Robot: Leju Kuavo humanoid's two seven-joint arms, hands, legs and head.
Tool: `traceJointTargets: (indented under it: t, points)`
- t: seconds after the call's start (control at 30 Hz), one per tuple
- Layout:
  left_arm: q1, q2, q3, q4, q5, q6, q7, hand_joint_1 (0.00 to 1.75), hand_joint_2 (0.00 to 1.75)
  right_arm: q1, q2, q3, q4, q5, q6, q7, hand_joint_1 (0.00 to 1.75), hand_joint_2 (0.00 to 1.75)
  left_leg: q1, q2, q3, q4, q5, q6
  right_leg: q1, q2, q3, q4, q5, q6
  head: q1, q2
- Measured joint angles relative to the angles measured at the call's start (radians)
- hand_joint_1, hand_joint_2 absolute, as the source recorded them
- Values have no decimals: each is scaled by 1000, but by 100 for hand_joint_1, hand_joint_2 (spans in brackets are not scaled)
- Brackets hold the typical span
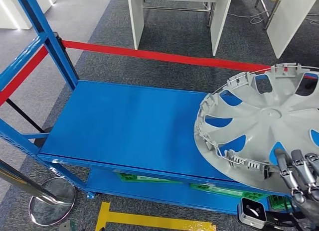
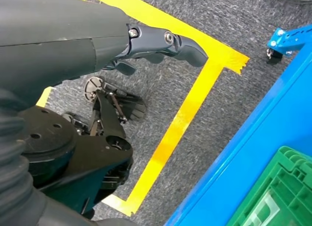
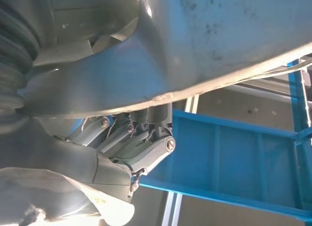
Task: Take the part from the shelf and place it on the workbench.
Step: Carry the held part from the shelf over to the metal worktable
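Held above blue shelf, grey hubcap; carpet beyond.

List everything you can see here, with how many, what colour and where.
Round grey plastic wheel cover: one, above right end of shelf, overhanging the front edge.
Blue metal shelf: one, centre.
Green plastic crates: at least two, on the lower tier.
Red barrier belt: one, behind the shelf.
Chrome stanchion base: one, floor at left.
Yellow floor tape: in front of the shelf.
White tables: two, background.
Right hand: grips the cover's near rim.
Left hand: hangs over the floor, holding nothing.
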Motion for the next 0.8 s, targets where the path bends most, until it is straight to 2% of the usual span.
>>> traceJointTargets:
  t: [0.07, 0.1, 0.17, 0.2, 0.23, 0.27, 0.33, 0.37, 0.4, 0.53, 0.57, 0.6, 0.67, 0.7, 0.73, 0.77, 0.8]
  points:
    - [0, 0, 0, 1, -1, -2, 0, 0, 175, 1, 0, 3, 0, 0, 0, 2, 175, 175, 5, 1, 14, -29, 11, 12, 2, 1, -6, 17, -16, 2, 2, 0]
    - [-1, 0, 0, 1, -1, -3, 0, 0, 175, 1, 0, 4, 0, 0, 0, 2, 175, 175, 7, 2, 21, -42, 17, 16, 3, 2, -25, 54, -38, 2, 5, 0]
    - [-1, 0, 0, 3, -1, -3, 1, 0, 175, 2, 0, 6, 0, 0, 0, 3, 175, 175, 7, 3, 24, -47, 20, 20, 2, 4, -93, 176, -94, 2, 8, 0]
    - [-1, 0, 0, 3, -1, -3, 1, 0, 175, 3, 0, 8, 0, 0, 0, 5, 175, 175, 7, 3, 24, -46, 20, 19, 1, 4, -128, 232, -110, 5, 9, 0]
    - [0, 0, 0, 4, -1, -5, 2, 0, 175, 4, 0, 10, 1, 0, 0, 7, 175, 175, 8, 3, 24, -45, 19, 18, -1, 4, -150, 258, -104, 9, 9, 0]
    - [0, -1, 0, 4, -1, -7, 2, 0, 175, 5, 0, 12, 1, 0, 0, 12, 175, 175, 9, 2, 24, -42, 17, 16, -3, 4, -155, 249, -77, 13, 9, 0]
    - [0, -1, 0, 5, -1, -13, 3, 0, 175, 5, 0, 15, 1, 0, 0, 21, 175, 175, 15, 0, 22, -30, 8, 3, -11, 3, -120, 144, 5, 25, 10, 0]
    - [0, 0, 0, 5, -2, -15, 4, 0, 175, 4, 0, 18, 2, 0, 0, 26, 175, 175, 15, -2, 17, -20, 3, -5, -12, 5, -99, 95, 34, 29, 12, 0]
    - [0, 1, 0, 6, -3, -16, 5, 0, 175, 5, 0, 20, 3, 0, 0, 30, 175, 175, 14, -3, 12, -9, -1, -12, -14, 9, -85, 65, 48, 28, 13, 0]
    - [1, 4, 0, 7, -10, -15, 7, 0, 175, 4, 0, 29, 4, 1, -2, 46, 175, 175, 10, -5, -3, 12, -7, -30, -13, 14, -93, 68, 51, 3, 8, 0]
    - [1, 4, 0, 8, -11, -15, 8, 0, 175, 4, 0, 30, 4, 1, -3, 48, 175, 175, 11, -3, -10, 27, -24, -35, -14, 11, -97, 68, 54, -3, 7, 0]
    - [1, 4, 0, 8, -12, -14, 8, 0, 175, 4, 0, 31, 4, 2, -4, 51, 175, 175, 12, -1, -22, 61, -55, -40, -14, 8, -102, 67, 58, -10, 5, 0]
    - [0, 4, 0, 9, -12, -14, 9, 0, 175, 6, 0, 34, 4, 2, -5, 58, 175, 175, 13, 1, -62, 179, -134, -47, -9, 1, -115, 68, 67, -23, 3, 0]
    - [0, 4, 0, 9, -13, -14, 9, 0, 175, 5, 0, 36, 4, 1, -5, 62, 175, 175, 13, 1, -79, 238, -164, -48, -5, -1, -122, 68, 71, -28, 2, 0]
    - [1, 4, 0, 9, -13, -14, 9, 0, 175, 4, 0, 38, 3, 1, -6, 64, 175, 175, 13, 1, -83, 272, -176, -45, -1, -3, -129, 68, 76, -31, 2, 0]
    - [1, 4, 0, 10, -13, -14, 9, 0, 175, 3, 0, 40, 3, 1, -7, 66, 175, 175, 12, 1, -70, 272, -169, -39, 4, -3, -135, 68, 81, -34, 2, 0]
    - [1, 4, 0, 10, -13, -15, 9, 0, 175, 2, 0, 42, 3, 1, -7, 68, 175, 175, 9, 1, -40, 233, -147, -30, 9, -3, -140, 68, 87, -36, 1, 0]
